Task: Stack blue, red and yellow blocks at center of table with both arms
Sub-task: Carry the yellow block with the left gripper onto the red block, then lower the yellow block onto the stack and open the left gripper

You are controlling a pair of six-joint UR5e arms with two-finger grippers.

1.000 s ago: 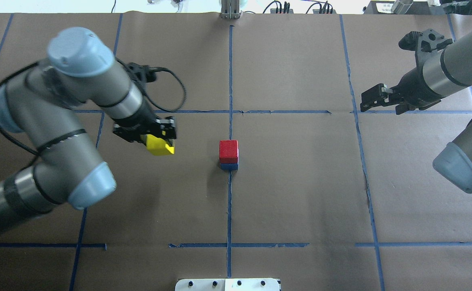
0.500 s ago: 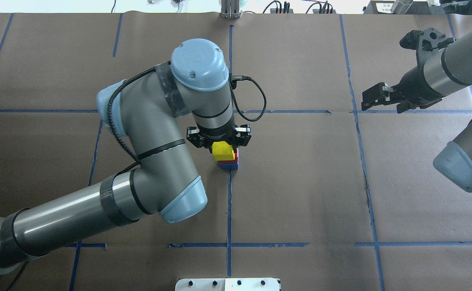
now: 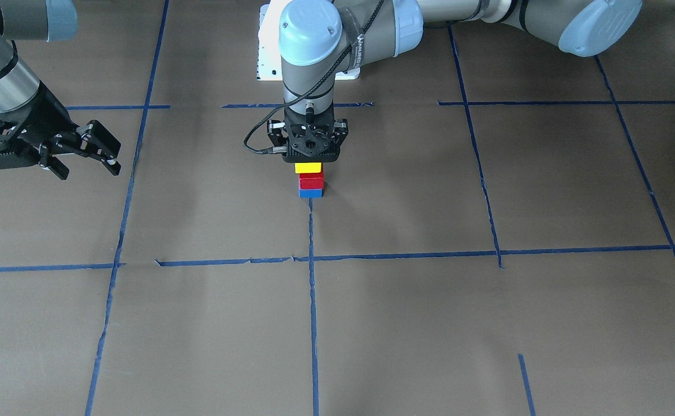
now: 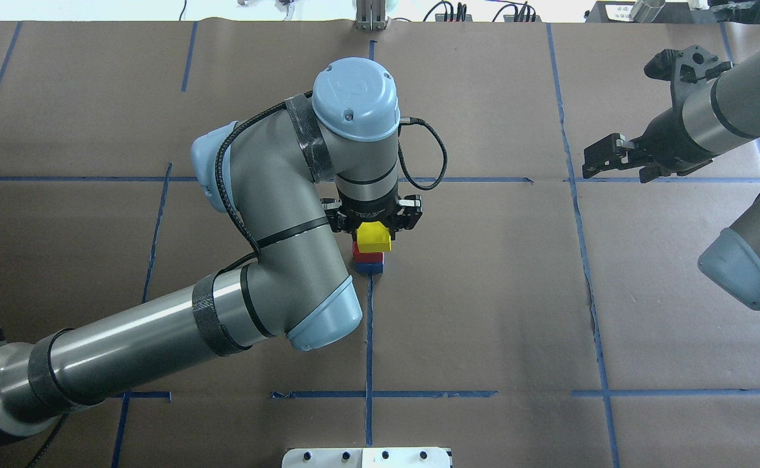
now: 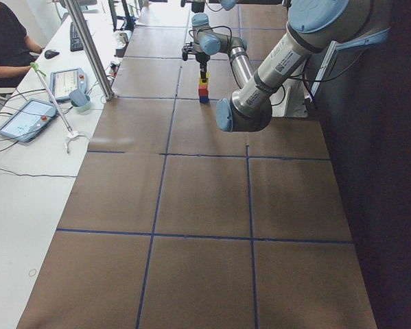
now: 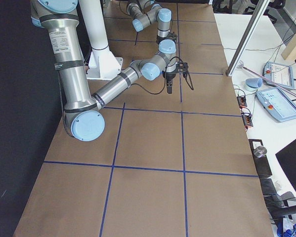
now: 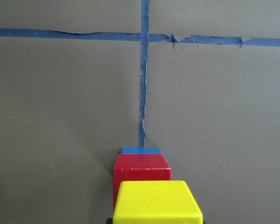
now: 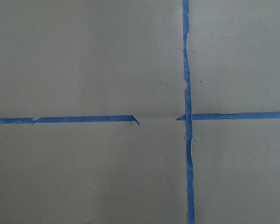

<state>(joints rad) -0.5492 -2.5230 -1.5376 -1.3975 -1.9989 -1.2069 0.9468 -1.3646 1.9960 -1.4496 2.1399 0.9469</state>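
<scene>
left claw (image 4: pixel 376 220) around yellow block (image 4: pixel 374 239) (topmost)

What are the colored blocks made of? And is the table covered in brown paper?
The yellow block, red block and blue block look like painted wood: flat matte colour with no shine and sharp square edges. Hard plastic is possible too. The table seems covered in brown paper: dull, with slight creases. The lines look like blue tape with torn edges.

Even bright light from above, soft faint shadows on the table (image 4: pixel 484 292) by the left arm (image 4: pixel 269 214). 2 side views go near black along 1 edge, possibly unlit floor.
</scene>
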